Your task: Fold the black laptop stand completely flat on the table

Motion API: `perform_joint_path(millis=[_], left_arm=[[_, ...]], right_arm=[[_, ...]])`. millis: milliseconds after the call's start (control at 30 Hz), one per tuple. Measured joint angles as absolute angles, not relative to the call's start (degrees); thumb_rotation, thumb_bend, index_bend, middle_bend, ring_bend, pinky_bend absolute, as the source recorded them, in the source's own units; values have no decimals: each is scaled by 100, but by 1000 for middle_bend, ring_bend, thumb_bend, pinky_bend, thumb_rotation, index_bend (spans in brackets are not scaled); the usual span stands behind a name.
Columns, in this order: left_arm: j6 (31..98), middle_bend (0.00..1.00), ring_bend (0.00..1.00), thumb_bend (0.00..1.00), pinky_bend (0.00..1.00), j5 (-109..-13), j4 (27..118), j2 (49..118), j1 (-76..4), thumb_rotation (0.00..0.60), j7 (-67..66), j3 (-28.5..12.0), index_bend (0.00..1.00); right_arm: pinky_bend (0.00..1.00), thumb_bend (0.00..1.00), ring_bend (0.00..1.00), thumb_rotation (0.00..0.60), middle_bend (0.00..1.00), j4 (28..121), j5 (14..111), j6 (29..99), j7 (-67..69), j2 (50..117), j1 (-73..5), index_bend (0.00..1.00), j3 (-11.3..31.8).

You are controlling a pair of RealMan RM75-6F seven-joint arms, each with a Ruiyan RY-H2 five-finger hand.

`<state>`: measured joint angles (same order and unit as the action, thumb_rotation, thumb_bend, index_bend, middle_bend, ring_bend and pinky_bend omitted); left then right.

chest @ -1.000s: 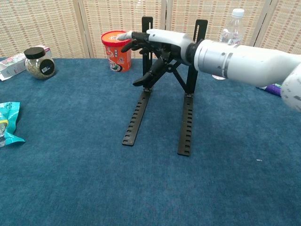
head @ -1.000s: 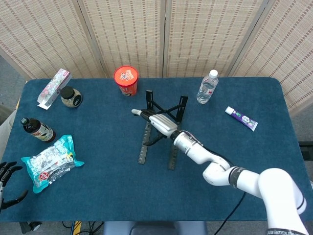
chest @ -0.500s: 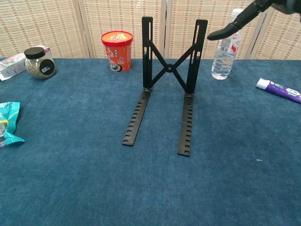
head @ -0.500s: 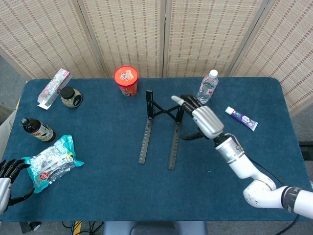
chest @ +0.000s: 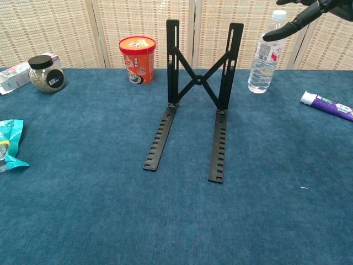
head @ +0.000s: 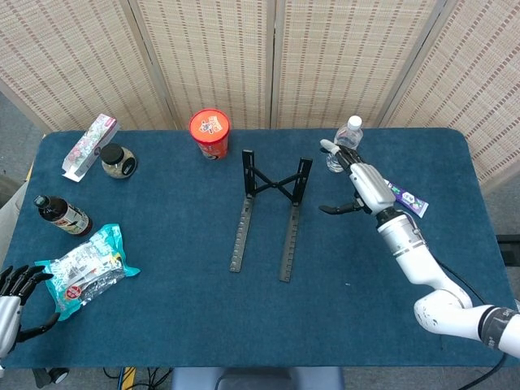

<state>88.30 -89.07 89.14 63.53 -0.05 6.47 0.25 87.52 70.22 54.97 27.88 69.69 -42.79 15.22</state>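
The laptop stand (chest: 197, 91) stood upright at centre frame, unfolded; my right hand (head: 363, 185), fingers spread and empty, hovered right of it.

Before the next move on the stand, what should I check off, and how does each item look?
1. Stand folded flat: not ok, its crossed back stands upright.
2. Right hand free: ok, open, holding nothing.
3. Right hand on stand: not ok, it hovers apart, beside the bottle.
4. Left hand clear of stand: ok, at the near left table edge.
5. Space around stand: ok, cup and bottle sit apart from it.
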Motion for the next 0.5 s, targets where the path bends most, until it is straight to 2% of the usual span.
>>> perform_joint_path(millis=[233, 500], left_arm=[[8820, 165, 99, 162, 20, -8896, 8999, 6337, -1, 600, 554, 40, 248], [8804, 165, 99, 161, 19, -8867, 9111, 6331, -6, 600, 404, 40, 248]], right_arm=[[16, 0, 0, 600, 156, 8058, 6988, 4769, 3743, 7260, -4451, 0, 1656], [16, 0, 0, 600, 164, 7511, 7261, 4283, 4657, 7519, -4637, 0, 1702]])
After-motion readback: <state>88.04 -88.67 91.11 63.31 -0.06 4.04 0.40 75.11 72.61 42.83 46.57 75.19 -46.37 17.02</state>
